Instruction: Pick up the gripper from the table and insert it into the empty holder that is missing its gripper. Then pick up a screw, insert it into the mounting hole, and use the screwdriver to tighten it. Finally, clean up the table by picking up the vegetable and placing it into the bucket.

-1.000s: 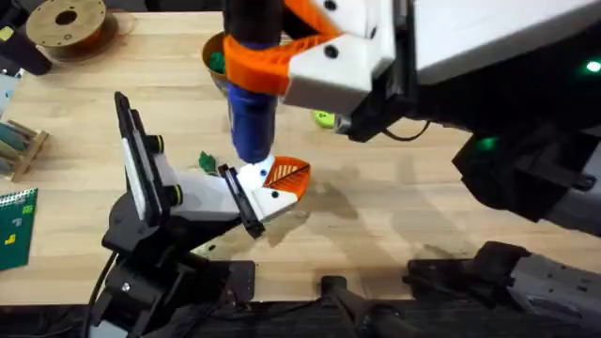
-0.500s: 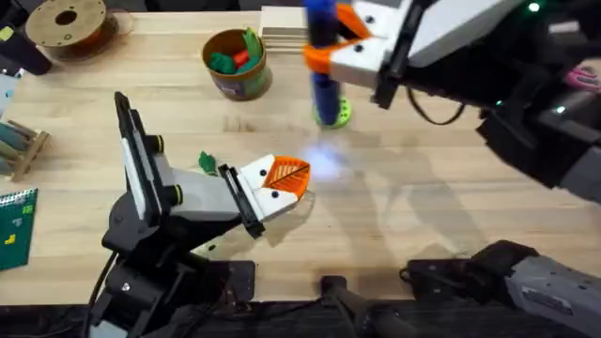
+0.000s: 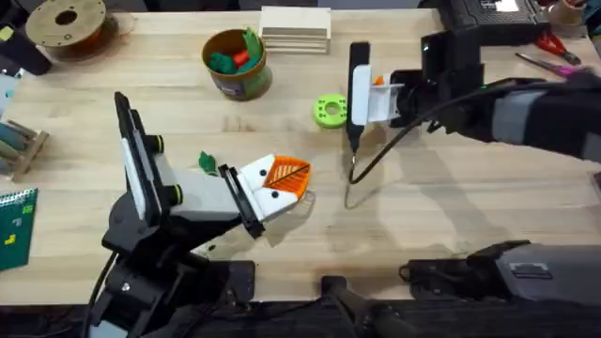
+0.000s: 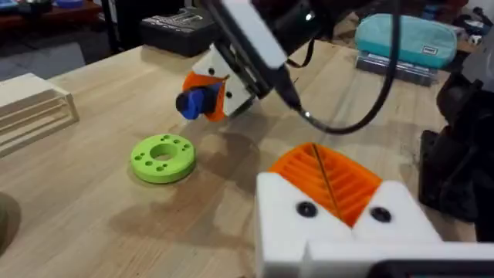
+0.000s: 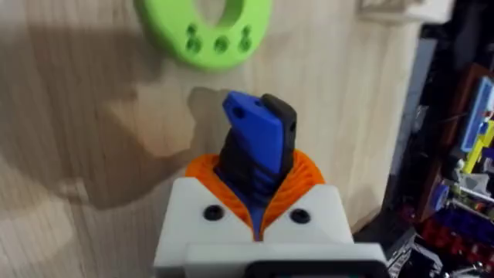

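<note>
The right pincer (image 3: 368,94) is seen from above, clamped on the screwdriver (image 3: 358,89) beside the green ring (image 3: 330,110). The left pincer (image 3: 282,188) is closed, near the vegetable (image 3: 207,161); the bucket (image 3: 237,66) stands farther back on the surface (image 3: 451,197).

In the left wrist view, the screwdriver (image 4: 194,103) is held well beyond the orange pads (image 4: 328,179), which are pressed together.

In the right wrist view, the screwdriver (image 5: 258,147) is gripped between ribbed orange pads (image 5: 309,179).

No writing can be read.

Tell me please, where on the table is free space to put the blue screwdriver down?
Bare wood lies below the right gripper, toward the front edge, right of the left gripper. Another free patch sits between the bucket and the left arm. It is crowded around the lime ring, right beside the screwdriver, and near the vegetable.
</note>
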`<state>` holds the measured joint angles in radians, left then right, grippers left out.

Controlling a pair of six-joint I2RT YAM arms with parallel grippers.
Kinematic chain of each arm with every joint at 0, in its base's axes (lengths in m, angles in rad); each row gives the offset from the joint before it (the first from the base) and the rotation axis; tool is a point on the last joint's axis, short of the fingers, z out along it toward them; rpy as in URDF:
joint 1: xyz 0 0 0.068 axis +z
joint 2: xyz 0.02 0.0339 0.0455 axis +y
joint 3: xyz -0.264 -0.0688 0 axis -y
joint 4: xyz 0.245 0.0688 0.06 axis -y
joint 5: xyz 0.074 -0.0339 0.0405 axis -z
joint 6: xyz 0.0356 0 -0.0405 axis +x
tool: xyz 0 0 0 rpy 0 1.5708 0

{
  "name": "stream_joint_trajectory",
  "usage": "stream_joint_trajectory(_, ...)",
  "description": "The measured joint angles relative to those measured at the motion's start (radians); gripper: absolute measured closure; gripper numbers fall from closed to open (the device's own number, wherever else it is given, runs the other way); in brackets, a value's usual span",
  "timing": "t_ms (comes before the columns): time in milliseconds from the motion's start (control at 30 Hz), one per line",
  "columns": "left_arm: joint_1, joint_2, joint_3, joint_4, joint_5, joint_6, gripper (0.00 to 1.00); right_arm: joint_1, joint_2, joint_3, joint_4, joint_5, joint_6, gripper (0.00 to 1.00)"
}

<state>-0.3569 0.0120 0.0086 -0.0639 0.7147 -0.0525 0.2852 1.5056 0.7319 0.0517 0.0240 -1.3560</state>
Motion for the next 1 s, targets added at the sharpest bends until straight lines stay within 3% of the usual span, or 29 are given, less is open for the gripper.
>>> stream_joint_trajectory(267, 0.000, 0.000, 0.000, 0.000, 0.000, 0.000, 0.997, -0.049, 0.052, 0.008, -0.019, 0.045, -0.066, 0.961)
stream_joint_trajectory(367, 0.000, 0.000, 0.000, 0.000, 0.000, 0.000, 0.997, -0.052, 0.051, 0.012, -0.058, 0.052, -0.066, 0.587)
stream_joint_trajectory(500, 0.000, 0.000, 0.000, 0.000, 0.000, 0.000, 0.997, -0.052, 0.049, 0.037, -0.083, 0.059, -0.066, 0.185)
stream_joint_trajectory(833, 0.000, 0.000, 0.000, 0.000, 0.000, 0.000, 0.997, -0.048, -0.016, 0.042, -0.129, 0.049, 0.229, 0.151)
stream_joint_trajectory(867, 0.000, 0.000, 0.000, 0.000, 0.000, 0.004, 0.957, -0.048, -0.037, 0.042, -0.136, 0.047, 0.278, 0.151)
stream_joint_trajectory(1000, 0.000, 0.000, 0.000, 0.000, 0.000, 0.004, 0.335, -0.048, -0.132, 0.053, -0.172, 0.041, 0.475, 0.151)
